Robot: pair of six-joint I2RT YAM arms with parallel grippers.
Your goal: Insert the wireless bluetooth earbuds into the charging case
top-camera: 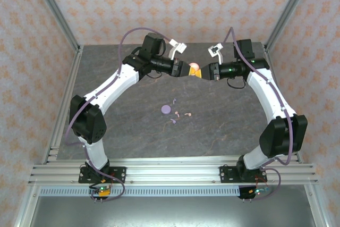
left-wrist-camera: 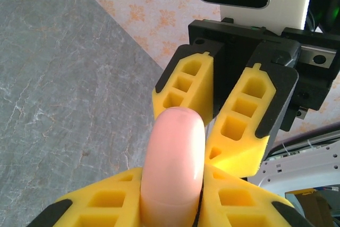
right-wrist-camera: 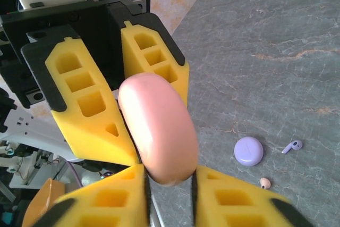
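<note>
A pale pink charging case [top-camera: 194,67] hangs in the air over the back middle of the table, held from both sides. My left gripper [top-camera: 187,69] is shut on it, and its yellow fingers [left-wrist-camera: 106,206] clamp the case [left-wrist-camera: 172,158] across its thin sides. Facing it, my right gripper [top-camera: 202,71] has its fingers [right-wrist-camera: 106,200] pressed on either side of the same case [right-wrist-camera: 156,128]. The case looks closed. On the table lie two lavender earbuds [top-camera: 173,101] [top-camera: 172,122] and two pink earbuds [top-camera: 179,114] [top-camera: 187,114].
A closed round lavender case [top-camera: 166,109] lies on the grey tabletop [top-camera: 133,131] beside the earbuds. It shows again [right-wrist-camera: 248,151] with a lavender earbud [right-wrist-camera: 292,145] and a pink earbud [right-wrist-camera: 265,183]. Patterned walls and metal posts [top-camera: 58,19] ring the table.
</note>
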